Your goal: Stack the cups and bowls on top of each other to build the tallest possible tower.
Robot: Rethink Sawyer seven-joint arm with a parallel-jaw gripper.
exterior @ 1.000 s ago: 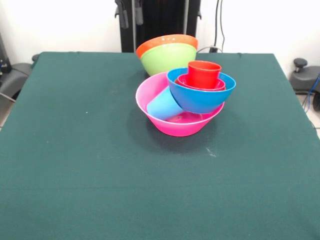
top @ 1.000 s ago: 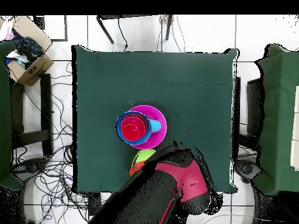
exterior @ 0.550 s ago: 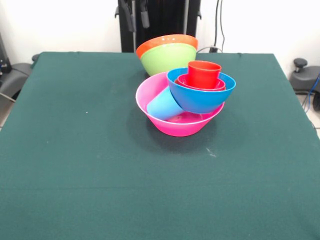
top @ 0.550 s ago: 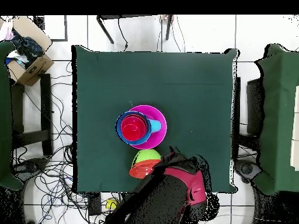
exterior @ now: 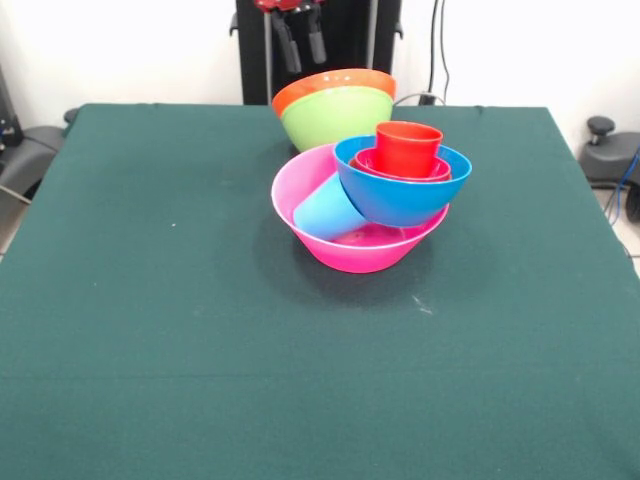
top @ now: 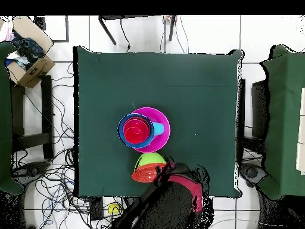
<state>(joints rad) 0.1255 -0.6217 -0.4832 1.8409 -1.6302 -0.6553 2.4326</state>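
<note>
The gripper [exterior: 301, 44] hangs with fingers apart, holding nothing, just behind the green bowl [exterior: 336, 116], seemingly lining up to lift it onto the tower [exterior: 372, 205] in front.

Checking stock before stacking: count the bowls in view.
5: pink bowl at the base, blue bowl tilted in it, small red bowl inside that, orange bowl nested in green bowl behind. Others may be hidden.
</note>
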